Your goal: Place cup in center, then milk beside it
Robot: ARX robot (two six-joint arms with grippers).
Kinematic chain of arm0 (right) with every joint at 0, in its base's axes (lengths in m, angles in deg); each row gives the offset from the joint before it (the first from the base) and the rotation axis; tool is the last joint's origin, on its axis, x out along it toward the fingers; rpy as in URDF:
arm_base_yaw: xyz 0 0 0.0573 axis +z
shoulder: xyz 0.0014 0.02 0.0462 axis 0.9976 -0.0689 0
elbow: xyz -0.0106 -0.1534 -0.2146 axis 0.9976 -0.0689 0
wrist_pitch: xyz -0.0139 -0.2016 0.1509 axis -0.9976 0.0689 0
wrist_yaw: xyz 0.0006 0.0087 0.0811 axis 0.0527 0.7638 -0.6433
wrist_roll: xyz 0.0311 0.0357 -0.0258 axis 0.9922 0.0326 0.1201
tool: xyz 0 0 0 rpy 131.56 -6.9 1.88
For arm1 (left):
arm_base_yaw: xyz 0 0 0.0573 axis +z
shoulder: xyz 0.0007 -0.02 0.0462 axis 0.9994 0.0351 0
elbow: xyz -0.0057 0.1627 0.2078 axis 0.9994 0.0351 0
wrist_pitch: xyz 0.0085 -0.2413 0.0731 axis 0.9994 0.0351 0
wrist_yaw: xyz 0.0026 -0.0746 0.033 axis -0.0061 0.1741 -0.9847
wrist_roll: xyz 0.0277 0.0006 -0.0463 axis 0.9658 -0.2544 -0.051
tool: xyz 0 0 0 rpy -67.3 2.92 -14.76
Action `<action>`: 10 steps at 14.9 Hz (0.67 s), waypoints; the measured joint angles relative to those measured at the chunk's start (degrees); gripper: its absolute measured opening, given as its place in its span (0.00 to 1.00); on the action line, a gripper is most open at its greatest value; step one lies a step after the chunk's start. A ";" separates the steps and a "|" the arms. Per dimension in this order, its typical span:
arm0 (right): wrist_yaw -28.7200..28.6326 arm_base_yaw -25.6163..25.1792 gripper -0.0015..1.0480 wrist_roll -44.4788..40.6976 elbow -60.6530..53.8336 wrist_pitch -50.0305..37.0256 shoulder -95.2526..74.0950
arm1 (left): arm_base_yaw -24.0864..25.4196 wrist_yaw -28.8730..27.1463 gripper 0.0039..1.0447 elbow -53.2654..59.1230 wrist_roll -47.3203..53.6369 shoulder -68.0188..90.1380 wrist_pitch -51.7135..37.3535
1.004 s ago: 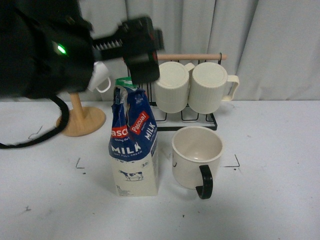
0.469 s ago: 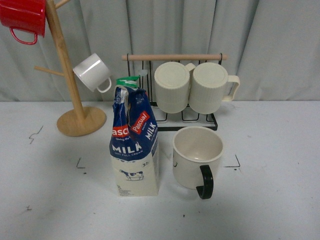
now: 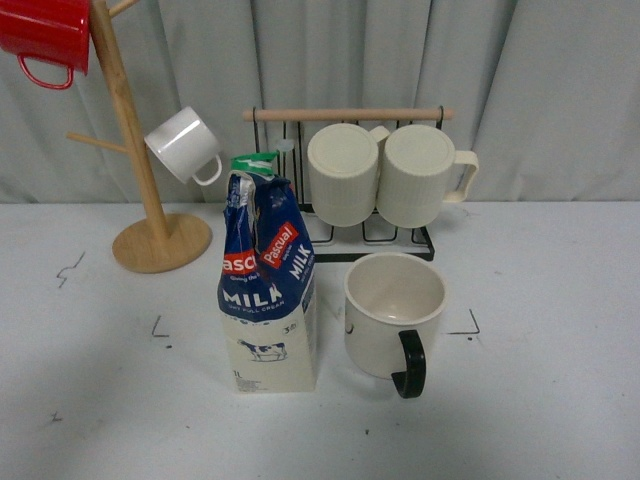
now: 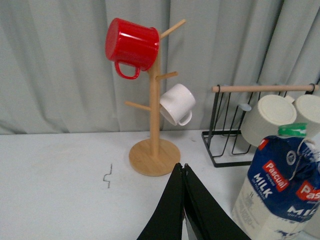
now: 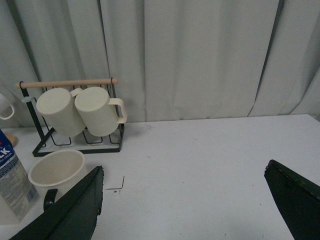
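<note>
The cup [image 3: 393, 313], a wide cream mug with a black handle, stands upright on the white table; it also shows in the right wrist view [image 5: 56, 169]. The milk [image 3: 268, 285], a blue and cream carton with a green cap, stands upright close to the cup's left side, a small gap between them; it shows in the left wrist view [image 4: 277, 187] and at the edge of the right wrist view [image 5: 12, 177]. No gripper is in the front view. My left gripper [image 4: 182, 167] is shut and empty, back from the carton, off to its left. My right gripper [image 5: 184, 175] is open and empty, off to the cup's right.
A black wire rack [image 3: 345, 225] with two ribbed cream mugs [image 3: 385, 172] stands behind the cup. A wooden mug tree [image 3: 160, 240] at the back left carries a red mug [image 3: 45, 35] and a small white mug [image 3: 185, 146]. Grey curtains hang behind. Corner marks [image 3: 466, 326] are drawn on the table.
One second ago a black arm filled the upper left of the front view above the carton. It has left the view. The carton and cup have not moved.
</note>
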 joint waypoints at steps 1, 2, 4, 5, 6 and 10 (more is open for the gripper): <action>0.02 0.00 0.94 0.00 0.00 0.00 0.00 | 2.99 1.62 0.01 1.16 0.02 -2.08 0.83; 0.00 0.00 0.94 0.00 0.00 0.02 0.00 | 3.43 1.38 0.01 1.86 0.02 -4.17 1.66; 0.00 0.00 0.94 0.00 0.00 0.00 0.00 | 2.95 2.08 0.01 3.48 0.04 -7.72 4.00; 0.02 0.00 0.94 0.00 0.00 0.00 0.00 | 2.95 2.05 0.01 4.20 0.04 -9.66 5.27; 0.00 0.00 0.94 0.00 0.00 0.00 0.00 | 2.99 2.05 0.01 4.57 0.04 -11.50 6.51; 0.02 0.00 0.94 0.00 -0.02 0.00 0.00 | 2.99 2.03 0.01 7.02 0.02 -16.83 9.27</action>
